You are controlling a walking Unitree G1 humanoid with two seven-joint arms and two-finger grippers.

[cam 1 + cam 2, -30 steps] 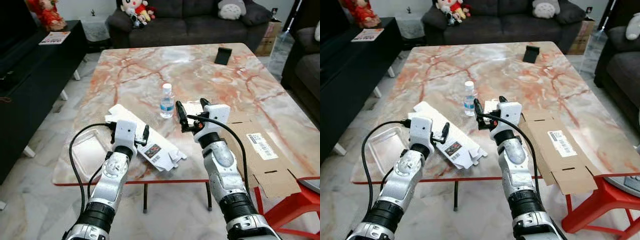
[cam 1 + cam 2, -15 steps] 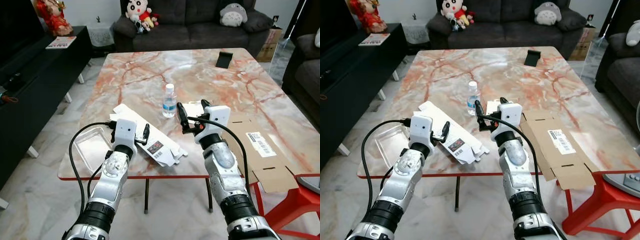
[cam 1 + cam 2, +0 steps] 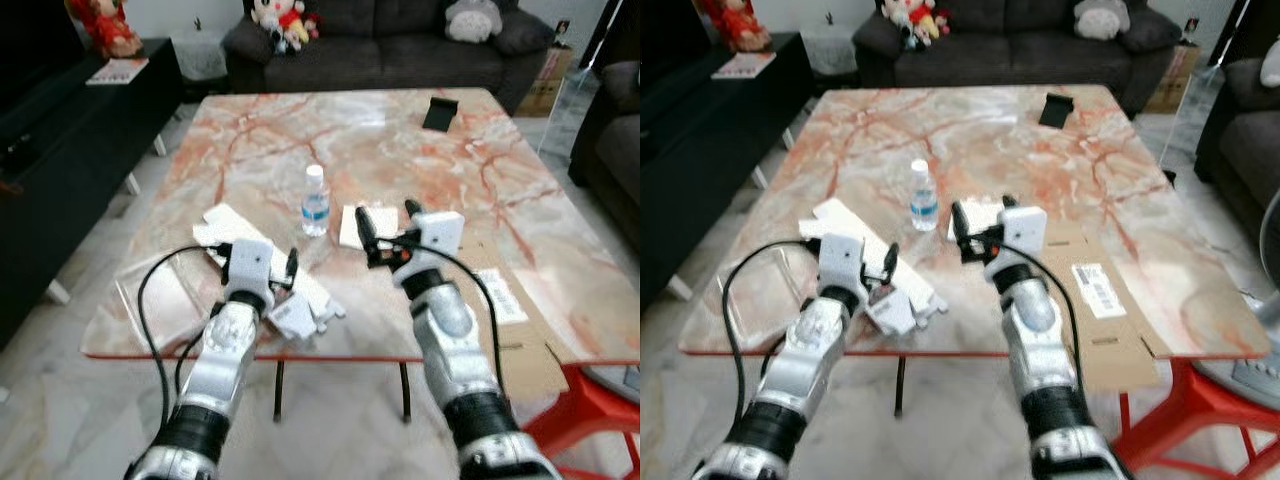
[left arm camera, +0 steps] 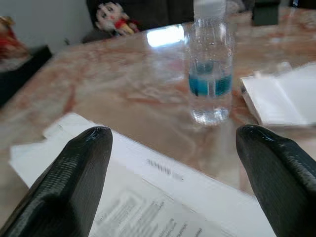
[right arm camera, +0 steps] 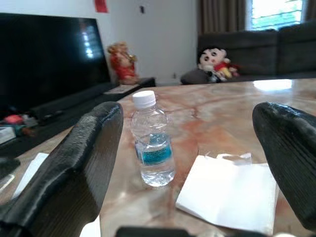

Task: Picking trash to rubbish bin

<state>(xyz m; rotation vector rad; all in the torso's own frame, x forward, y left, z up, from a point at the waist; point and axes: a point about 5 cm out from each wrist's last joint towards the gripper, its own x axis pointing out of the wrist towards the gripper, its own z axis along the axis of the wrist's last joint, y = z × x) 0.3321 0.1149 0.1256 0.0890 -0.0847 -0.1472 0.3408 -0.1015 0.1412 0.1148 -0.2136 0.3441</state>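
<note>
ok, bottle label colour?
Blue, on the clear bottle; the right wrist view shows it best.

A glossy marble table [image 3: 400, 140] bears a clear plastic bottle [image 3: 315, 201], matt white paper [image 5: 229, 192] and brown cardboard [image 3: 1095, 300]

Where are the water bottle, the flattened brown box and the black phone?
water bottle [image 3: 315, 201], left eye view, on its label.
flattened brown box [image 3: 1110, 330], right eye view, bare cardboard.
black phone [image 3: 439, 112], left eye view, its middle.
</note>
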